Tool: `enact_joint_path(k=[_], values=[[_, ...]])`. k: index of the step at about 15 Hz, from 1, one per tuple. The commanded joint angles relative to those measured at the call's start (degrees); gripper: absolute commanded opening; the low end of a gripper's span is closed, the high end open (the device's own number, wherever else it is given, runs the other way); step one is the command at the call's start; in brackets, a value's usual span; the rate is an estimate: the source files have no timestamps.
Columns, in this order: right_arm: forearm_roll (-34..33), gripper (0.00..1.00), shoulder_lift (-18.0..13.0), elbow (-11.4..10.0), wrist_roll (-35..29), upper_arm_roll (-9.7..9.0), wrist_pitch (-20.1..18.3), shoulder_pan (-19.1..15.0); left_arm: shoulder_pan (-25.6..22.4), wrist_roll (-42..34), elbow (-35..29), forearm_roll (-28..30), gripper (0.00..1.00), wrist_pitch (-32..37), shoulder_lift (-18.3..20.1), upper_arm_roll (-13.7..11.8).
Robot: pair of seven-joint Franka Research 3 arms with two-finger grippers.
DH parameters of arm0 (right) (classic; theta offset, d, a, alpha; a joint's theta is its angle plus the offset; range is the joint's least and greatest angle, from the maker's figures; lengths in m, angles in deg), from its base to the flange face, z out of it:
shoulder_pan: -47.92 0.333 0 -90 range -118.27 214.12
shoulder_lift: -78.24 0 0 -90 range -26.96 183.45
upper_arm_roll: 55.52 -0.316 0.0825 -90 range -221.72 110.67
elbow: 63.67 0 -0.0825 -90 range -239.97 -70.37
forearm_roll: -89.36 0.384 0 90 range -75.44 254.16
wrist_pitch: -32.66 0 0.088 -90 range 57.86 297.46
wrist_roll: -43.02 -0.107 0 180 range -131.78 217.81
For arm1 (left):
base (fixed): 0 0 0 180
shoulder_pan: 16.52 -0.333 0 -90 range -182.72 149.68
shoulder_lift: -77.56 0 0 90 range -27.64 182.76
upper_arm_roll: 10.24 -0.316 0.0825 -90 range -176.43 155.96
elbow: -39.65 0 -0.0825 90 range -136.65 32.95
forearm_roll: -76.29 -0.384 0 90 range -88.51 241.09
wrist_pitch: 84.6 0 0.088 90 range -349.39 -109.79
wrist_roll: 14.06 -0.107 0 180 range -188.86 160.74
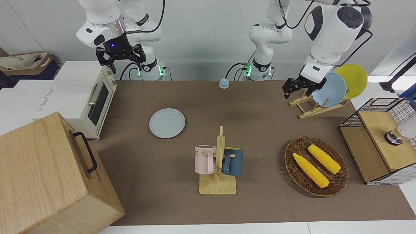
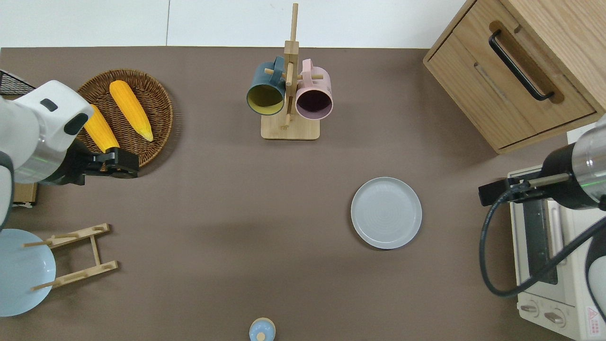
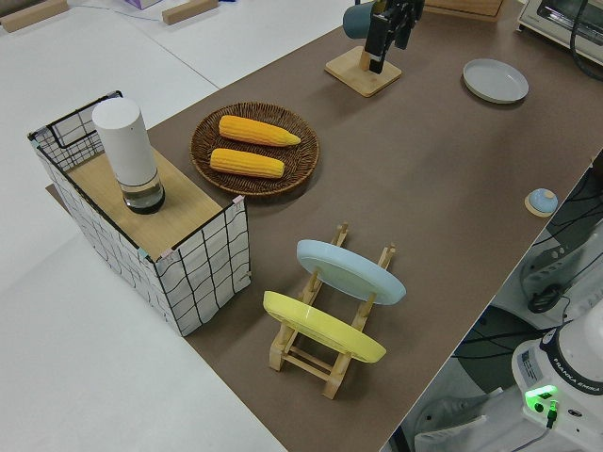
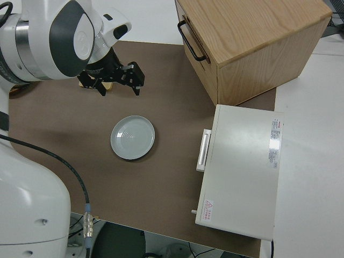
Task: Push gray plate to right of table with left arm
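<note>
Now left claw (image 2: 124,166), fingers apart, hangs over bare table: lower beside plate (image 1: 167,123), shove low (right arm parked).

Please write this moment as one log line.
left tool: over bare table | gray plate: untouched, on table | right arm: parked

Robotics lab: two bench-mounted arms, a table (image 1: 260,107) of staged kitchen props.
</note>
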Motion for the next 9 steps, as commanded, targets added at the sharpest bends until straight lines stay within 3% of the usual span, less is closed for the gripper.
enact_joint_path(k=[1, 6, 9], values=[[0.6, 0.983, -0.2, 0.5, -0.1, -0.77, -0.8, -1.2, -4.2, -8.2, -0.2, -0.5, 1.0, 1.3, 1.7, 0.4], [0.6, 0.983, -0.2, 0.5, -0.1, -0.77, -0.8, -1.2, -6.4, -13.9, -1.8, -0.1, 1.0, 1.4, 4.9, 0.4], [0.6, 0.983, -0.2, 0.5, -0.1, -0.77, -0.8, -1.2, -6.2, -14.0, -7.0, 0.0, 1.0, 0.1, 8.5, 0.5]])
